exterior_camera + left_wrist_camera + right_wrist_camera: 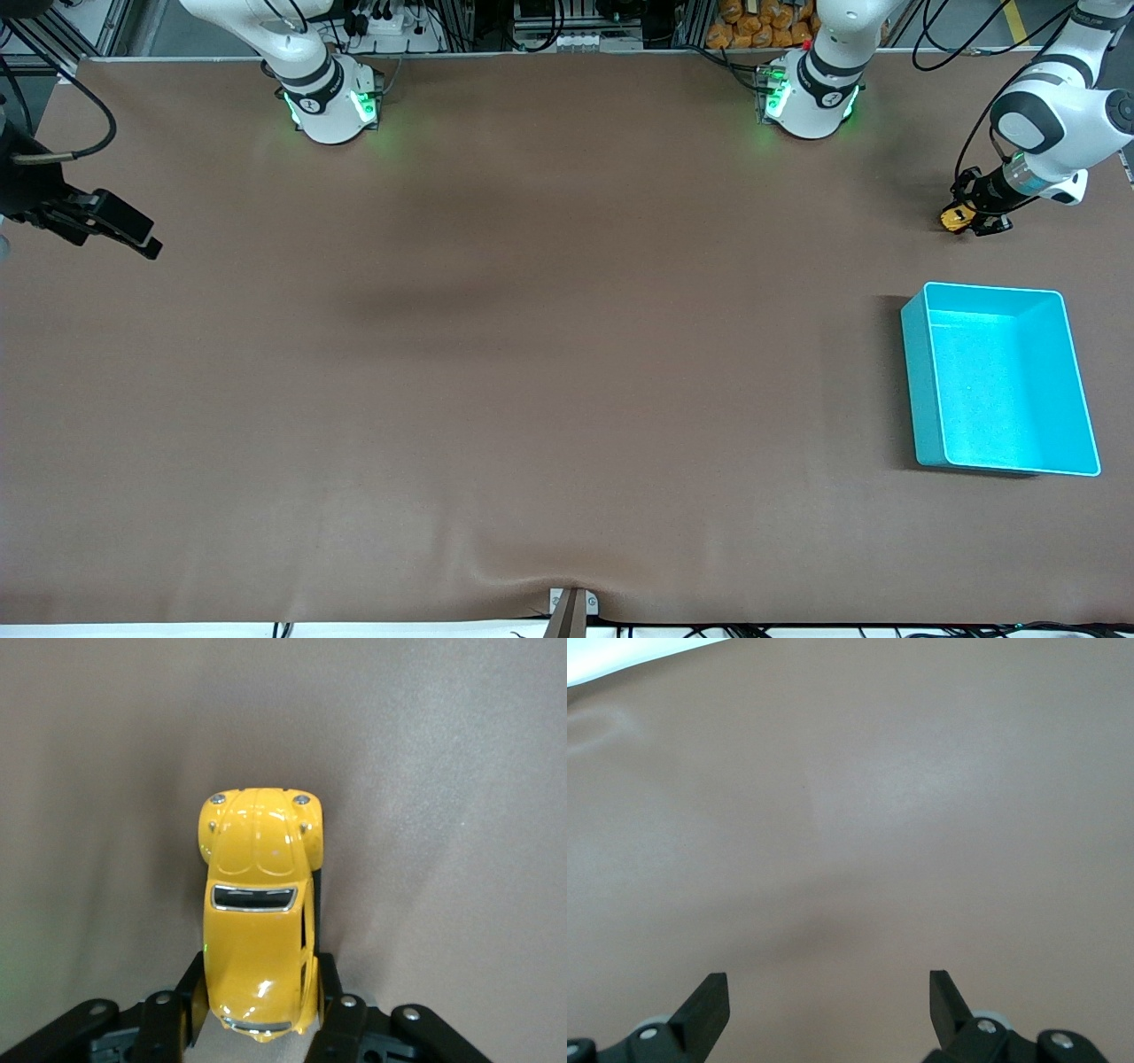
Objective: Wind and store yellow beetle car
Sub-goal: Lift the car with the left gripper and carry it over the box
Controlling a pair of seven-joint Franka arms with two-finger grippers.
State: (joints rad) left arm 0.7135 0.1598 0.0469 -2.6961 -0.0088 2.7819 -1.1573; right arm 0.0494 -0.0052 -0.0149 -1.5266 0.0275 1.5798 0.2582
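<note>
From the front, my left pincer (973, 215) sat low at the left arm's end of the counter (532, 399), clamped on the yellow beetle car (955, 217); the teal bin (1001, 383) lay nearer the camera. My right pincer (124, 232) waited, half cut off at the edge. No writing was readable.

In the left wrist view, fingers (193, 988) pinched the car's rear flanks, hiding its wheels.

In the right wrist view, my fingers (709, 1001) stood wide over bare counter.

The toy car (955, 218) sits on the counter (532, 354) toward the left arm's end; the bin (921, 390) lies nearer the front camera.
</note>
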